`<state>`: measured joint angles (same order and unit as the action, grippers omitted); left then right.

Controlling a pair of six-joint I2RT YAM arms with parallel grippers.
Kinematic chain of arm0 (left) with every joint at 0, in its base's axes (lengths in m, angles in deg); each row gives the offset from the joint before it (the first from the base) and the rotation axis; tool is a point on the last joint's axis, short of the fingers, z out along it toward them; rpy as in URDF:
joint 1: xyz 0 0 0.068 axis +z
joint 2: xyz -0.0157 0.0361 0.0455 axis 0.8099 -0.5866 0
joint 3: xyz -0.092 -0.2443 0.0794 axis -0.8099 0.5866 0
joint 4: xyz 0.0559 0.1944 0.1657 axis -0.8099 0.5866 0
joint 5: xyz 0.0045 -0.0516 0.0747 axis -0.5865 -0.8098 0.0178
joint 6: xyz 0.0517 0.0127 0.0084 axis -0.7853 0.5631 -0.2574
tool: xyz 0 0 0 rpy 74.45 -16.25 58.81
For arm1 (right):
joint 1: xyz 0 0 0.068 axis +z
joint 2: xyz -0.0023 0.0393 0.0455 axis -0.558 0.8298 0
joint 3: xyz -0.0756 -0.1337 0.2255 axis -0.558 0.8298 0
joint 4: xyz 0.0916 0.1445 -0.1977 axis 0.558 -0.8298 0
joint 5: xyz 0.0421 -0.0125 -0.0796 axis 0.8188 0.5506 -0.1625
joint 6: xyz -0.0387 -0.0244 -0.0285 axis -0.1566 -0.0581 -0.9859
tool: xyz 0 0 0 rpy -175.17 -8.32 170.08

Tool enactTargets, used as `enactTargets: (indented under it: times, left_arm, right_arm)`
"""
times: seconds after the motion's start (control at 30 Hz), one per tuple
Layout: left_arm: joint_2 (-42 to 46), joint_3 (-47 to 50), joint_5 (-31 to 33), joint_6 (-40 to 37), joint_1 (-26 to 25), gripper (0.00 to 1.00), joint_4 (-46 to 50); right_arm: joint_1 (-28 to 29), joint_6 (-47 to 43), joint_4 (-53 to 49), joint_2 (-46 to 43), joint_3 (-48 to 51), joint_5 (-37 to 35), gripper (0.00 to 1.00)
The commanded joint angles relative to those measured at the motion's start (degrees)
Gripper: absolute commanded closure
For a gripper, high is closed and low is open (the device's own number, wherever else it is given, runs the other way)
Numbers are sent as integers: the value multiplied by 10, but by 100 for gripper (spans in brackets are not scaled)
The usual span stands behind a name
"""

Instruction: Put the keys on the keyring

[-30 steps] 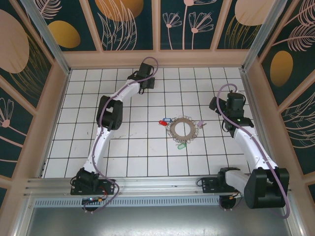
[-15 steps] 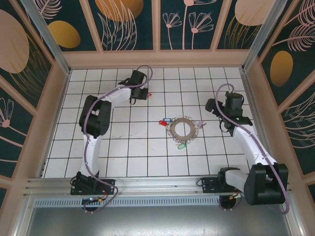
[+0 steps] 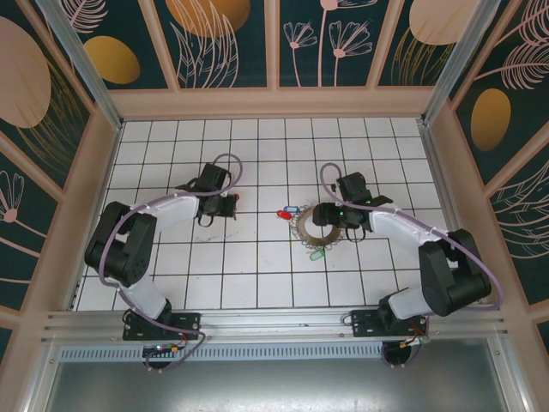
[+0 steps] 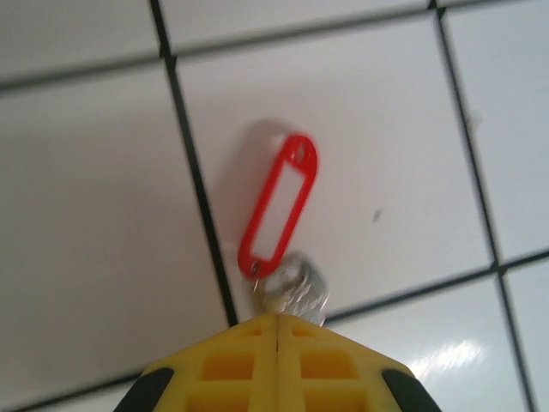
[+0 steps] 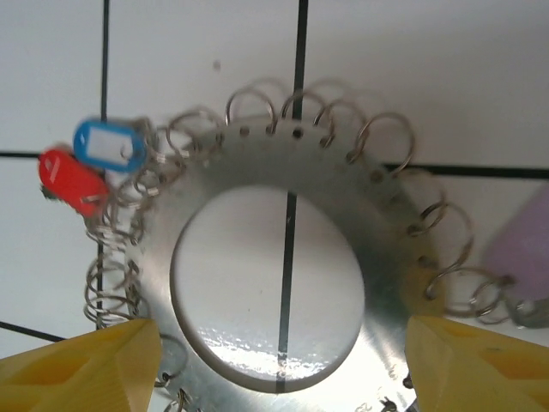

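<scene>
Now the left tool (image 4: 276,319) is clamped on the light red key (image 4: 279,206); right tool (image 5: 281,356) splayed wide astride the stiff, slippery keyring (image 5: 382,257); best pinch its rim.

Light: bright, even, from overhead; you see only short, soft shadows on the white bench (image 3: 257,275). Glare: a white patch on the tile at lower right of your left wrist view, another inside the keyring (image 5: 383,257). Focus: left claw (image 4: 277,330) fairly sharp; red key (image 4: 279,206) slightly soft, with a faint shadow at its left.
</scene>
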<state>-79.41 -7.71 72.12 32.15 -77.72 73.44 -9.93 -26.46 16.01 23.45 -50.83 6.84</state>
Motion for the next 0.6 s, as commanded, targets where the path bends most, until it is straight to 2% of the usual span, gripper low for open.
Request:
enactTargets:
  times: [0.0, 0.1, 0.13, 0.17, 0.27, 0.33, 0.43, 0.5, 0.57]
  left_arm:
    - [28, 39, -2, 9, -2, 100, -31]
    - [41, 50, -10, 7, -2, 99, -42]
    - [46, 50, -13, 8, -2, 84, -44]
    - [53, 50, -17, 9, -2, 76, -46]
    - [96, 61, -26, 17, -2, 66, -64]
    - [134, 71, -3, 23, -2, 56, -70]
    - [179, 82, 8, 35, -2, 48, -63]
    - [200, 86, 2, 56, -2, 46, -55]
    - [216, 91, -16, 78, -2, 45, -49]
  right_arm:
    - [9, -4, -27, 12, -21, -13, 26]
    - [10, -6, -33, 13, -27, -22, 26]
    - [10, -6, -36, 13, -31, -25, 26]
    - [11, -7, -39, 12, -35, -25, 26]
    - [11, -8, -46, 5, -45, -28, 29]
    - [13, -5, -48, 3, -48, -25, 32]
    - [16, 1, -42, 6, -48, -17, 42]
    - [19, 3, -35, 15, -51, -18, 49]
    - [20, 10, -23, 28, -56, -29, 51]
